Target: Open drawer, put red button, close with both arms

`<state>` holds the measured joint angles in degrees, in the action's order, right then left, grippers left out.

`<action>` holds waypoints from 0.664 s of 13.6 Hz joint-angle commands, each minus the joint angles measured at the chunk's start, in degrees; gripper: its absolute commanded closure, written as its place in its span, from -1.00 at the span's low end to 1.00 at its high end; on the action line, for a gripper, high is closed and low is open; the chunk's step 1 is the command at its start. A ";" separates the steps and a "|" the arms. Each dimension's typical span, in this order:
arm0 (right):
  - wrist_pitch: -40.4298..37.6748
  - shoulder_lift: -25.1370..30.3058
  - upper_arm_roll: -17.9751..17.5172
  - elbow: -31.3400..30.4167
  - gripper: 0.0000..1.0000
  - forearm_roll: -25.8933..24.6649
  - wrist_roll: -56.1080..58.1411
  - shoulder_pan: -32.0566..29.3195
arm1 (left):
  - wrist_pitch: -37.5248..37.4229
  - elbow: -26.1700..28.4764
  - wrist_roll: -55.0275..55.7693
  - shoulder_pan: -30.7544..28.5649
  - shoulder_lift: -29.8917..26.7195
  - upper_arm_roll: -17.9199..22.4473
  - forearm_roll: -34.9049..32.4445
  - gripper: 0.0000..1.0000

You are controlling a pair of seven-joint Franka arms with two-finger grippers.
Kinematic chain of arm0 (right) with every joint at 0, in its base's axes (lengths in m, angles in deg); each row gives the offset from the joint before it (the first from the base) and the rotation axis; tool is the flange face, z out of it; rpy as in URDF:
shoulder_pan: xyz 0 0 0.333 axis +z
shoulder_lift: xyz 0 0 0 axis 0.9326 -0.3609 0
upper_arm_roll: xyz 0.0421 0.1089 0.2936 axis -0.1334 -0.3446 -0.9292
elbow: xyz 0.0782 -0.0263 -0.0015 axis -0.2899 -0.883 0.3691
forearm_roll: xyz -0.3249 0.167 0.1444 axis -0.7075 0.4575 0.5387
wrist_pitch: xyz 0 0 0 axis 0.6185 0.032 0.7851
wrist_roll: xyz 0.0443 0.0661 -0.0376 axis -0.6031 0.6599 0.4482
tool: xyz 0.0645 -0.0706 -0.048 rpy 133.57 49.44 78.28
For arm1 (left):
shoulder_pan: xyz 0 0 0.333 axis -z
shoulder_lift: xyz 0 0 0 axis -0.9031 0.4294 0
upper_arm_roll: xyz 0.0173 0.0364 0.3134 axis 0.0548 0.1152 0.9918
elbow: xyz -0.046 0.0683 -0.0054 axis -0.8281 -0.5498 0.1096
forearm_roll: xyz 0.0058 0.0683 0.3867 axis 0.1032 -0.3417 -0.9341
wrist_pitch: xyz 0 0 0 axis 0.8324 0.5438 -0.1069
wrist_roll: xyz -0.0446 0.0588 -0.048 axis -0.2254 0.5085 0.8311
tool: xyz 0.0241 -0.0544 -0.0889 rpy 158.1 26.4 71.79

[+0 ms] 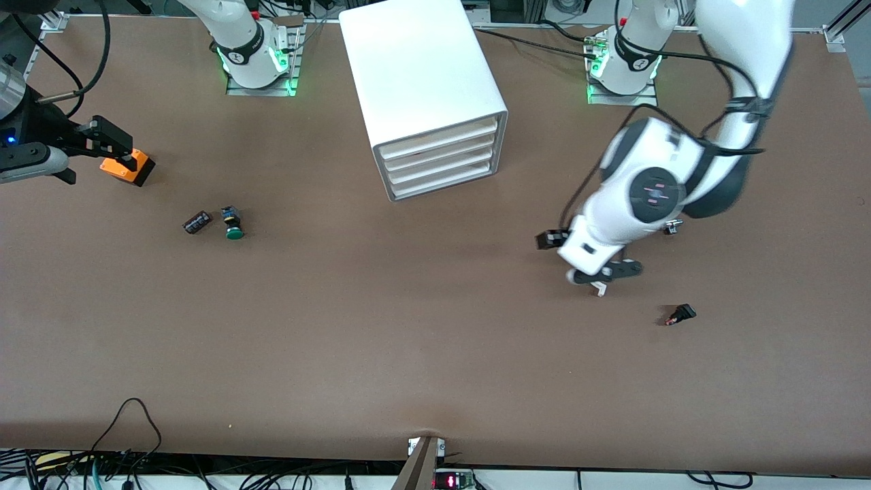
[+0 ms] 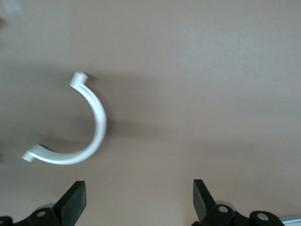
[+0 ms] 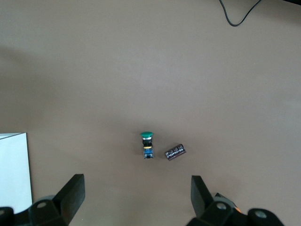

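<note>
The wide shallow white plastic drawer (image 1: 442, 153), second from the top of the white boxy four-drawer cabinet (image 1: 418, 75), sat flush with the other three, so it was closed. The red button was hard to make out. My best bet was the tiny black piece with a reddish tip (image 1: 680, 315) lying at roughly 4 o'clock from the cabinet, toward the left arm's end of the table, but it was too small to see the cap properly.

The left gripper (image 1: 602, 275) (image 2: 138, 193) hung over bare table at about 10 o'clock from that piece, with its fingers spread wide and nothing between them. Under it lay a white curved C-shaped plastic handle (image 2: 89, 125), mostly covered by the arm in the front view.

The right gripper (image 1: 116, 146) (image 3: 136, 188) was at the right arm's end of the table, its arm cut off by the frame edge. Its fingers were apart too, high above a small orange box (image 1: 127, 165). A green-capped push button (image 1: 233, 224) (image 3: 147, 145) and a dark little cylinder (image 1: 197, 222) (image 3: 175, 152) lay side by side at about 4 o'clock from the box.
</note>
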<state>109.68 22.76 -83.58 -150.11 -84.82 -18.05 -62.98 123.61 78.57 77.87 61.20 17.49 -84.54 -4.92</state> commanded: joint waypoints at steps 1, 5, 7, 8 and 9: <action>-0.77 -0.37 -0.39 1.26 -1.00 -0.03 -0.77 -0.15 | -3.63 0.84 -6.29 -1.64 -4.86 2.19 0.07 -1.00; -0.68 -0.37 -0.48 1.35 -1.00 -0.03 -0.77 0.03 | -10.84 0.92 -19.10 -1.03 -11.80 11.67 2.69 -1.00; -0.68 -0.37 -0.48 1.26 -1.00 -0.03 -0.68 0.03 | -13.57 0.92 -25.96 -0.50 -14.52 17.04 3.59 -1.00; -0.68 -0.37 -0.48 1.35 -1.00 -0.11 -0.68 0.11 | -14.36 0.92 -28.34 -0.41 -15.75 19.06 3.59 -1.00; -0.68 -0.37 -0.57 1.35 -1.00 -0.12 -0.68 0.11 | -15.24 0.92 -29.84 -0.49 -16.90 20.39 3.59 -1.00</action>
<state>109.68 22.76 -83.76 -150.02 -84.82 -18.08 -62.83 110.01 78.34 52.28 59.61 3.70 -67.33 -2.35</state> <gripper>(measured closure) 0.000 0.000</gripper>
